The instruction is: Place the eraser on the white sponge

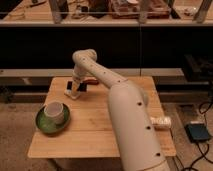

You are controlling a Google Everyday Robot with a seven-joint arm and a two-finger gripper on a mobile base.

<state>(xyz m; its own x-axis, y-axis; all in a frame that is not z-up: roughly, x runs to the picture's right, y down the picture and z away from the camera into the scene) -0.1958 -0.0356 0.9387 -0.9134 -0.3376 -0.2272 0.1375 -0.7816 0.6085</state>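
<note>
The gripper (75, 89) is down low over the far left part of the wooden table (95, 127). Whether it is open or closed cannot be told, nor whether it has hold of anything. A small dark piece, which looks like part of the gripper (69, 86), shows at each of the gripper's sides. Right under the gripper lies a pale block, the white sponge (72, 95); whether the two touch cannot be told. Just to the right of the gripper, by the table's far edge, lies a reddish thing (92, 81).

Nearer, at the table's left front, a green plate (44, 126) carries a white cup (55, 112), upright, its inside pale and its contents unclear. The pale arm (127, 115) crosses the table from the right front up to the gripper.
</note>
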